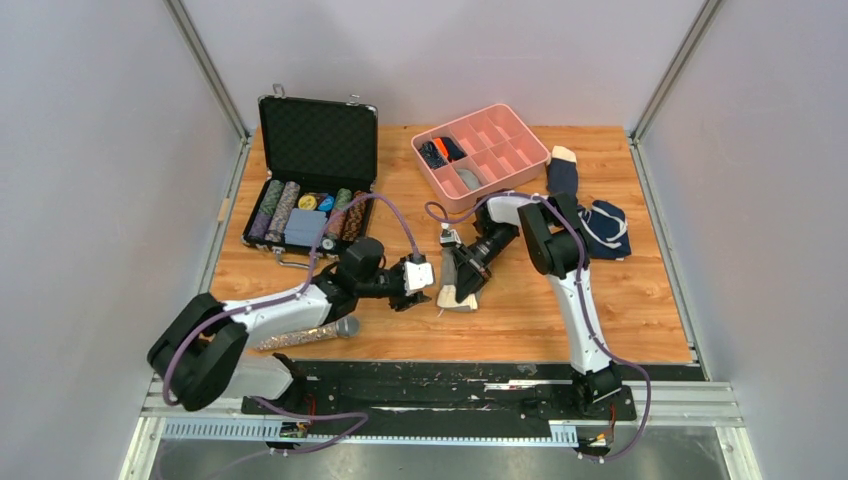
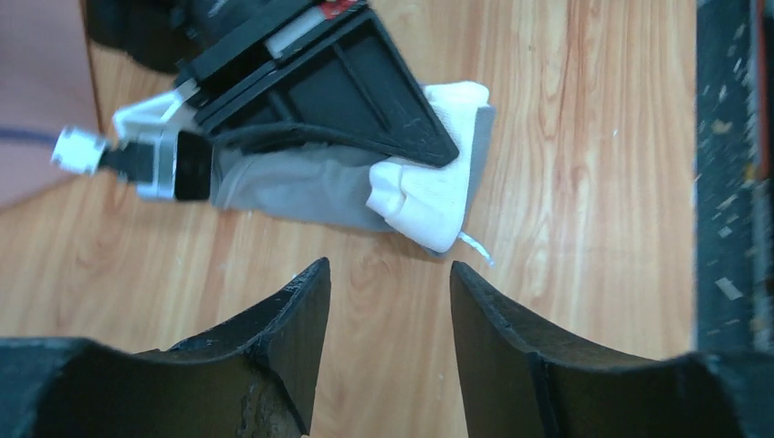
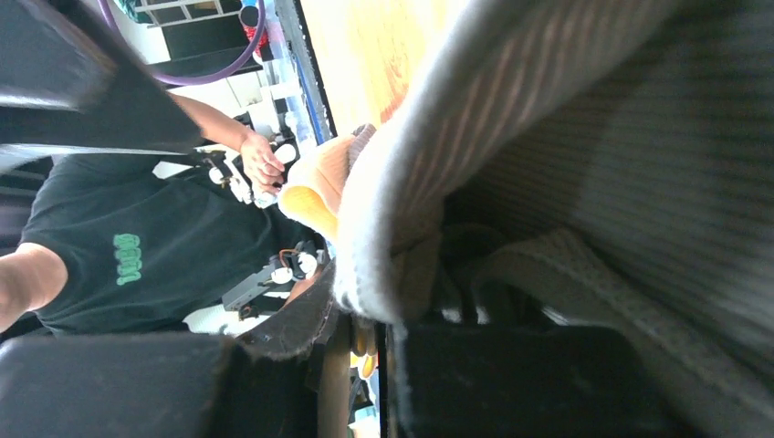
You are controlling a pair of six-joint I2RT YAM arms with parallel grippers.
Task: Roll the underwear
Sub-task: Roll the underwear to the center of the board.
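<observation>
The underwear is a small gray-taupe bundle with a pale cream band, lying on the wood table between my two grippers. In the left wrist view its gray cloth and cream band lie just beyond my fingertips. My left gripper is open and empty, a short way left of the bundle and not touching it. My right gripper reaches down from the far side and is shut on the underwear, whose ribbed cloth fills the right wrist view.
A pink divided tray stands at the back centre. An open black case with chips stands back left. A navy sock with a tan toe and a navy garment lie at the right. A glittery microphone lies near the left arm.
</observation>
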